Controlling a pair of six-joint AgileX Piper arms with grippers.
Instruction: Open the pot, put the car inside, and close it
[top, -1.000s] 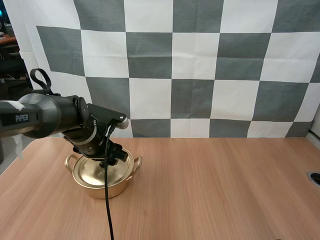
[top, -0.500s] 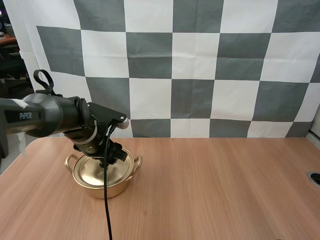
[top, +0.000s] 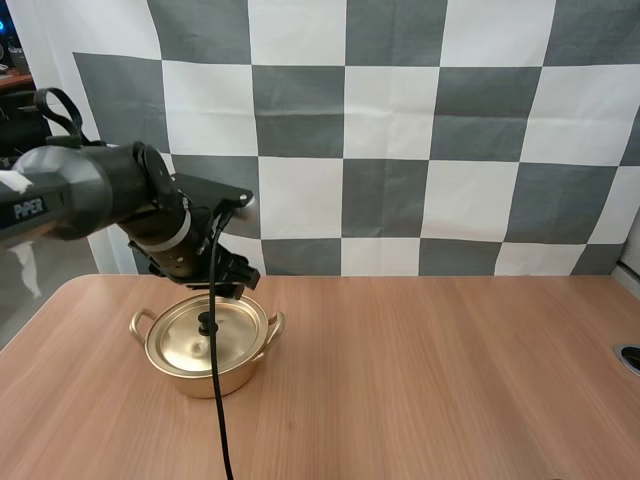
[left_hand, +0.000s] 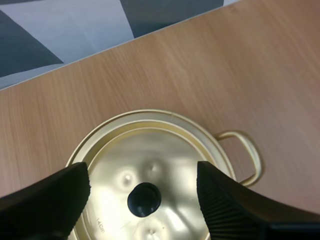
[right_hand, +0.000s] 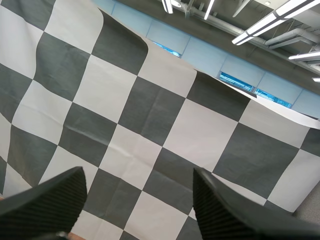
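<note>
The word "PiPER" stands in white letters on the dark housing of the left arm (top: 88, 192), seen in the high view. In the left wrist view, a small stamped mark sits near the edge of the gold lid (left_hand: 167, 150). It begins with "14", and the characters after that are too small to tell.
</note>
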